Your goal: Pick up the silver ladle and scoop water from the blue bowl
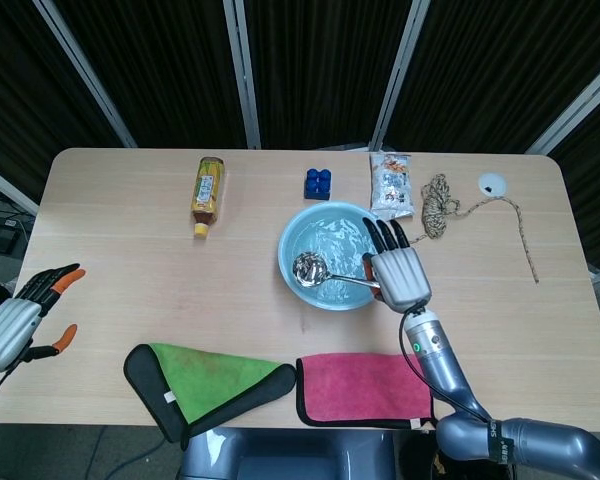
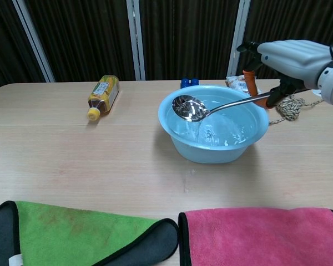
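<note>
The blue bowl (image 1: 325,258) (image 2: 213,145) holds rippling water at mid-table. My right hand (image 1: 399,275) (image 2: 291,55) grips the handle of the silver ladle (image 1: 310,268) (image 2: 190,108). The ladle's cup hangs above the bowl's left rim, full of water, and a thin stream drips from it into the bowl. My left hand (image 1: 20,315) rests open off the table's left front corner, holding nothing; the chest view does not show it.
A tea bottle (image 1: 207,192) lies at the back left. A blue block (image 1: 318,183), a snack packet (image 1: 390,185), a coiled rope (image 1: 441,205) and a white disc (image 1: 493,184) sit behind the bowl. A green cloth (image 1: 205,385) and a pink cloth (image 1: 360,388) lie along the front edge.
</note>
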